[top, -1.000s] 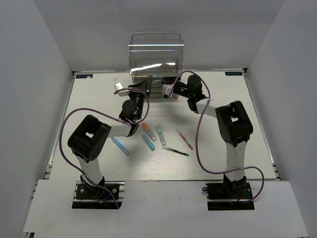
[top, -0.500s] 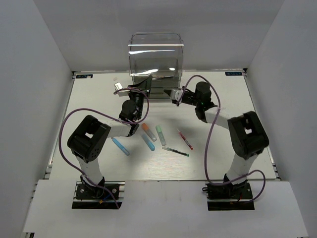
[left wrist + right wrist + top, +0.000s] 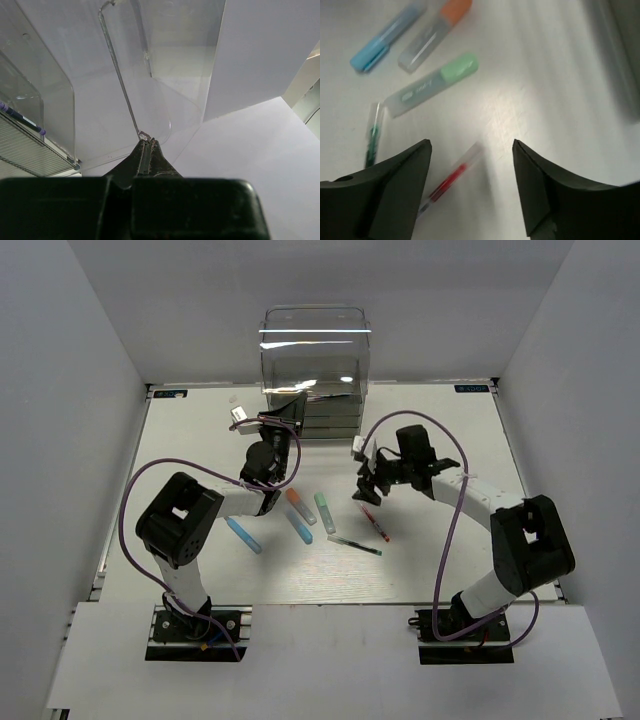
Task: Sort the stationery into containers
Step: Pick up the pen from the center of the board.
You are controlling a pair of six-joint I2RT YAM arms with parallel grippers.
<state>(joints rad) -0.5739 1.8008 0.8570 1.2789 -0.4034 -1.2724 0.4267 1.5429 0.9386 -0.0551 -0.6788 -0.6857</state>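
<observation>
Red pen [image 3: 375, 523] lying mid-table, markers [image 3: 325, 512] at its 9 o'clock. R gripper [image 3: 367, 492] hovering over it, jaws wide. Cabinet [image 3: 315, 350] sitting at 12 o'clock on white table [image 3: 200, 440]. L gripper [image 3: 146, 144] pinching its drawer [image 3: 150, 90] rim. Grey walls [image 3: 60, 360] enclosing.

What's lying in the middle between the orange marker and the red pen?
The mint-green marker lies between the orange marker and the red pen. The top view shows this best, and the right wrist view shows it too.

Print on mint-green marker [image 3: 432, 82] blurred; blue corner stickers [image 3: 170, 393] too small; nothing legible.
</observation>
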